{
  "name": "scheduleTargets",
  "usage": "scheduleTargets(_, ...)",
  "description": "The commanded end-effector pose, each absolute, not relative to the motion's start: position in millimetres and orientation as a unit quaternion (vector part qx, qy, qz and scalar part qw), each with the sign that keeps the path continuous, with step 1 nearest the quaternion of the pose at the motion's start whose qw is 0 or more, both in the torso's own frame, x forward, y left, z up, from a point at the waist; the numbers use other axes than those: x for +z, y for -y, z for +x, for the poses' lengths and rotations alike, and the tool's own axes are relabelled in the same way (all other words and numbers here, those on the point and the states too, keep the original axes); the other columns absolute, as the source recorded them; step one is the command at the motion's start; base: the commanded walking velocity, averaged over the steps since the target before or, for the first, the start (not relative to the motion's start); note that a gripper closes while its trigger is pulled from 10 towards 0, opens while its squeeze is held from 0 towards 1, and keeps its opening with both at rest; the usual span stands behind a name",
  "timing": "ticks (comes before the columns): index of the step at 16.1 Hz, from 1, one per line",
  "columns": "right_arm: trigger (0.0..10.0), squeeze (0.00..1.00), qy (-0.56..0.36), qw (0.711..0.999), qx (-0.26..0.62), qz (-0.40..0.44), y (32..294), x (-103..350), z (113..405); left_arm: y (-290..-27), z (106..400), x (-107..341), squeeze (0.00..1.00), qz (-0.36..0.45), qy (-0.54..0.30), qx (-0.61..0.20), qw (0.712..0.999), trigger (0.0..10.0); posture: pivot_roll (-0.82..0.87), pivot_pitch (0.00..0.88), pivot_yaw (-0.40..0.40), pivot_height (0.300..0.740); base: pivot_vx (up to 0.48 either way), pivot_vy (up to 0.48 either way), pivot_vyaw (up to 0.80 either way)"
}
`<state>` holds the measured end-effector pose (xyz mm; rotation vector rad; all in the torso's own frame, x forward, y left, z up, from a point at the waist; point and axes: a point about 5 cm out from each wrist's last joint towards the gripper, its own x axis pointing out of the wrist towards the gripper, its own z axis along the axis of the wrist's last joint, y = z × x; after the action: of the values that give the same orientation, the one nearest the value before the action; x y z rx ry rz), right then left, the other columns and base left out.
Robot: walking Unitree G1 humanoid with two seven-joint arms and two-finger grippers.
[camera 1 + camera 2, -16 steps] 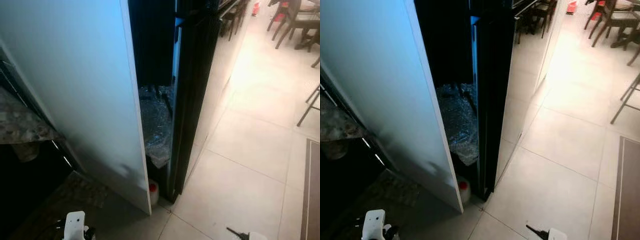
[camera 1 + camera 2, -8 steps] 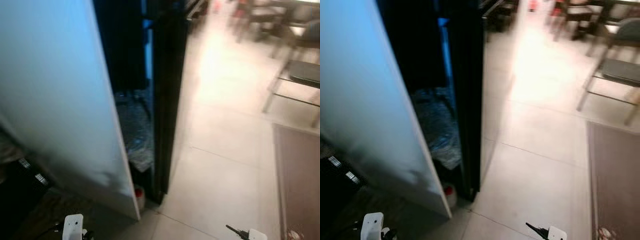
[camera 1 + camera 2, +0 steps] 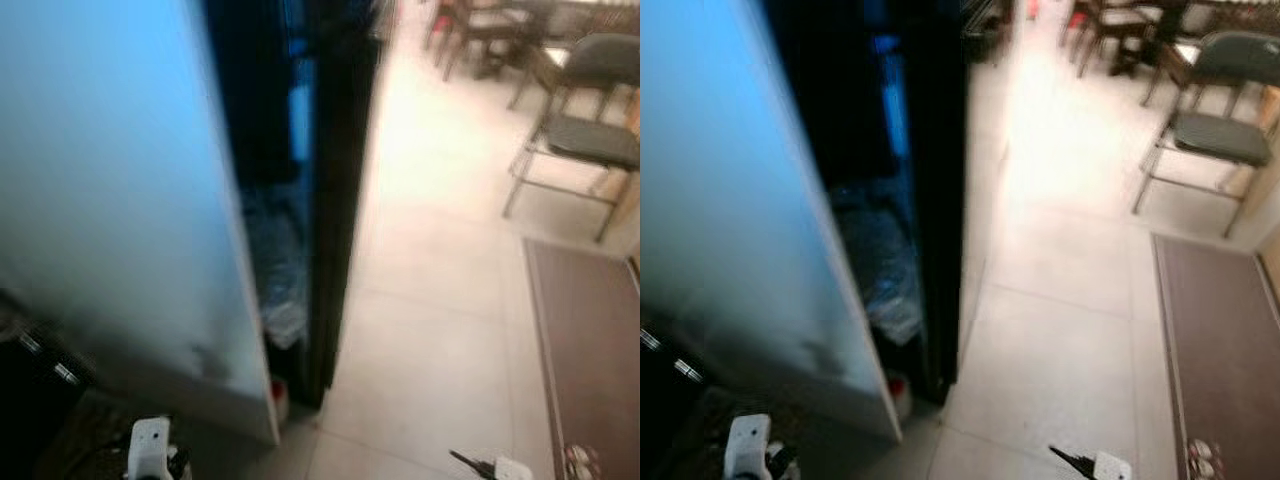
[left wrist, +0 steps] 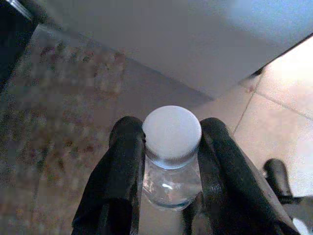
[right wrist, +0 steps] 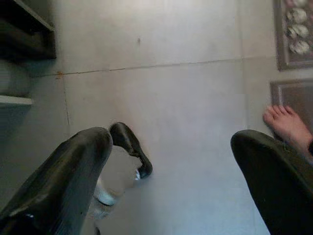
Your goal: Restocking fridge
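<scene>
- Pale floor tiles point(image 3: 440, 330) run from the robot's feet toward a dining corner, where a grey-seated chair point(image 3: 585, 135) stands on thin metal legs; a brown rug point(image 3: 585, 350) lies along the right side.
- On the left, a thin white panel stands upright, its face turned toward the robot, and beside it the dark fridge body point(image 3: 335, 180) rises as a tall black edge.
- In the narrow gap between panel and body sits a crumpled mass of clear plastic wrap point(image 3: 278, 270), and low down near the floor a small white container with a red cap point(image 3: 279, 395) can be made out, blurred.
- The left gripper point(image 4: 168, 161) hangs low over a mottled brownish mat point(image 4: 58, 112) by the foot of the panel, its two black fingers pinched against the neck of a clear bottle point(image 4: 171, 183) with a white cap point(image 4: 171, 132).
- The right gripper point(image 5: 166, 176) hangs above the bare tiles with its fingers spread wide apart and nothing held between them.
- A person's bare foot point(image 5: 288, 127) rests on the floor by the rug, near the right gripper.
</scene>
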<state>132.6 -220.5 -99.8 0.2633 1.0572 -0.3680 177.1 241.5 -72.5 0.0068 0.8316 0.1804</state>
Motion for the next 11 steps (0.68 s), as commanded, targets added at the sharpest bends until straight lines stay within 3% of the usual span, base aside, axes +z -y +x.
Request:
scheduleTargets(1,10.0,0.00,-0.493,0.843,-0.175,0.128,220.1,-99.1,134.6,-245.5,167.1,-76.6,0.00,0.002,-0.420,0.096,0.902,10.0,-0.01,0.000,0.031,0.740,0.000,0.000,0.00)
scheduleTargets(8,10.0,0.00,-0.492,0.844,-0.174,0.125,220.9,-98.9,134.5,-246.5,164.2,-77.7,0.00,0.002,-0.424,0.098,0.900,10.0,-0.01,0.000,0.028,0.740,0.000,0.000,0.00)
scheduleTargets(11,10.0,0.00,-0.496,0.843,-0.172,0.117,221.6,-99.7,131.7,-245.8,163.1,-78.4,0.00,0.001,-0.426,0.097,0.899,10.0,-0.01,0.000,0.030,0.740,0.000,0.000,-0.79)
